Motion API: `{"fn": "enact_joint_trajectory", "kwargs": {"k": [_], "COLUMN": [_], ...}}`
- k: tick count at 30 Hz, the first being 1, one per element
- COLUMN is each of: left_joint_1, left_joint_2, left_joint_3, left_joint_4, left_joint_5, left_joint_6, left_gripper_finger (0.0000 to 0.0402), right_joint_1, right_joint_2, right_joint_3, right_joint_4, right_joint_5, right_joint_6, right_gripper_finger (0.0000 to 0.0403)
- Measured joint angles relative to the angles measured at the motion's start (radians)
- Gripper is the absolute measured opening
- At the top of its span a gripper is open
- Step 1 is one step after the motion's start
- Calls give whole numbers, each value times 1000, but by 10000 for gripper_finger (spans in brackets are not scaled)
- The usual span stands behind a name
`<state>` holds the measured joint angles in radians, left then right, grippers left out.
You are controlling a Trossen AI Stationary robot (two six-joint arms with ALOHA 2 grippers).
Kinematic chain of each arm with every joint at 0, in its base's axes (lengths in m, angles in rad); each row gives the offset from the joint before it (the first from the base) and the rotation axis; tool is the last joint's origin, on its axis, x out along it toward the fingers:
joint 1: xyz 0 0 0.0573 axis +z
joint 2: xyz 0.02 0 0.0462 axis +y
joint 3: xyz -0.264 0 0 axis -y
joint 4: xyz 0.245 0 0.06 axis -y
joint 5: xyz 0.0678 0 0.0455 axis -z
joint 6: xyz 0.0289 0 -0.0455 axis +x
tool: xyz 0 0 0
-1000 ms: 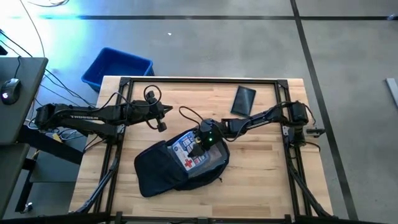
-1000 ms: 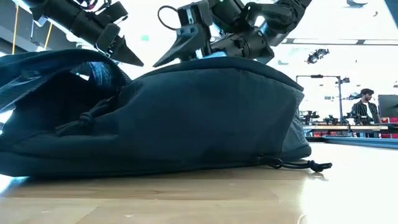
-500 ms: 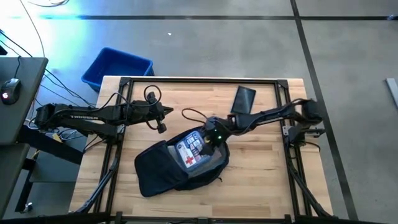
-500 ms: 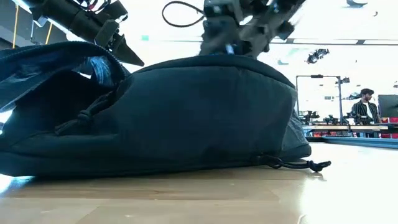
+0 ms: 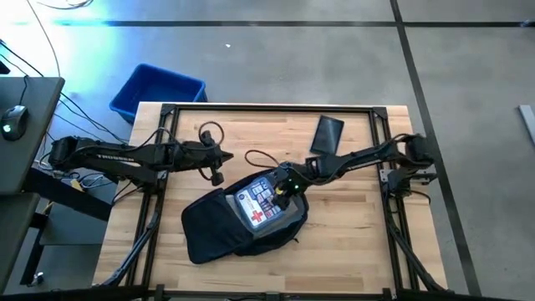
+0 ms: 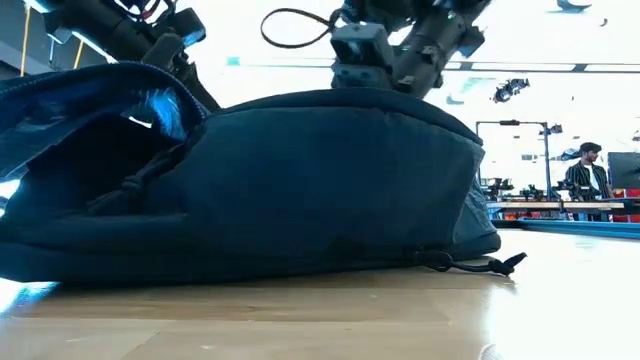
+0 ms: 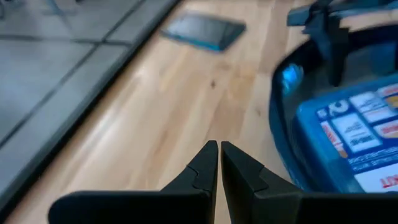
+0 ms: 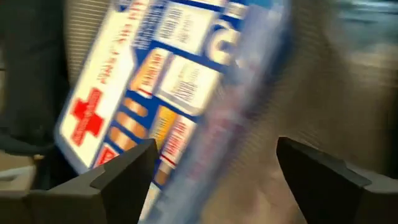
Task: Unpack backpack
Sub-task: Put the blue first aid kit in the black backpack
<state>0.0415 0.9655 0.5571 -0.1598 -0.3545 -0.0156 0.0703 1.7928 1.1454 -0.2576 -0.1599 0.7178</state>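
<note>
The dark backpack [image 5: 219, 236] lies flat on the wooden table with its flap [image 6: 70, 100] thrown open. In the opening lies a blue and white first-aid box [image 5: 261, 202] with a red cross. My right gripper [image 5: 281, 193] slants down over the box from the table's right, open; in its wrist view the box's edge [image 8: 205, 124] runs between the fingers. My left gripper [image 5: 216, 172] hovers shut above the bare table just left of the backpack's opening, holding nothing [image 7: 219, 149]. My right gripper stands open over the first-aid box. One finger [image 8: 124, 171] overlaps the box's printed face in the blurred wrist view, and I cannot tell whether it touches.
A flat black pouch [image 5: 328, 134] lies on the table toward the far right. A blue bin [image 5: 157, 90] stands on the floor beyond the far left corner. The backpack's zipper cord [image 6: 480, 265] trails onto the table. A person [image 6: 588, 170] stands far back in the room.
My right gripper has tipped from slanting down to the left over the backpack to slanting more steeply down into the opening, with its wrist turned. It has shifted a little toward the table's right over the box. The backpack stays where it was.
</note>
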Motion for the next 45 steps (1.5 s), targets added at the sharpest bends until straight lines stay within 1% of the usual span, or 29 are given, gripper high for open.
{"fn": "enact_joint_trajectory", "kwargs": {"k": [2,4,5,6,8,9,10,12,14,15,16,18,20,22,23,25,29,31,34,37,39,41,42,45], "left_joint_1": [-15,-36,-52,-72,-120,-146,-174,-236,-313,-364,-424,-550,-651,-712,-729,-741,-722,-698,-671,-652,-649,-649,-649,-634], "left_joint_2": [29,52,58,59,41,31,26,15,14,14,14,27,46,65,78,106,189,244,313,370,393,409,413,416], "left_joint_3": [0,3,13,33,80,105,128,157,167,167,164,160,174,205,219,237,248,246,246,253,262,271,274,284], "left_joint_4": [22,72,72,55,-34,-101,-170,-311,-393,-408,-417,-425,-420,-417,-416,-429,-425,-437,-450,-452,-450,-448,-450,-444], "left_joint_5": [-39,-116,-153,-180,-174,-134,-71,99,270,322,338,310,218,125,94,67,61,77,136,173,164,127,108,55], "left_joint_6": [-8,7,26,41,30,7,-23,-92,-147,-151,-141,-111,-106,-124,-132,-137,-96,-72,-52,-35,4,52,72,103], "left_gripper_finger": [0,0,0,0,0,0,0,0,0,0,1,3,13,32,44,72,136,166,204,219,205,167,139,37], "right_joint_1": [7,10,10,9,7,7,6,6,7,7,7,7,7,7,7,7,7,7,9,8,9,10,13,28], "right_joint_2": [20,28,31,32,33,33,33,33,33,33,33,33,34,34,33,33,41,48,59,68,73,75,75,76], "right_joint_3": [0,0,1,1,1,1,1,1,1,1,0,0,0,0,0,0,0,0,0,0,0,1,1,1], "right_joint_4": [100,168,177,170,149,138,126,111,106,107,110,117,116,121,123,122,137,137,133,132,135,136,136,142], "right_joint_5": [-39,-61,-60,-55,-33,-22,-10,-5,-4,-1,0,9,36,45,44,31,-1,-16,-18,-22,-30,-48,-48,-50], "right_joint_6": [-11,-14,-21,-29,-43,-48,-57,-73,-95,-107,-115,-129,-139,-140,-140,-140,-135,-132,-132,-132,-134,-135,-135,-138], "right_gripper_finger": [309,307,306,306,305,305,305,305,305,305,305,305,305,305,305,305,305,305,305,305,305,305,305,305]}}
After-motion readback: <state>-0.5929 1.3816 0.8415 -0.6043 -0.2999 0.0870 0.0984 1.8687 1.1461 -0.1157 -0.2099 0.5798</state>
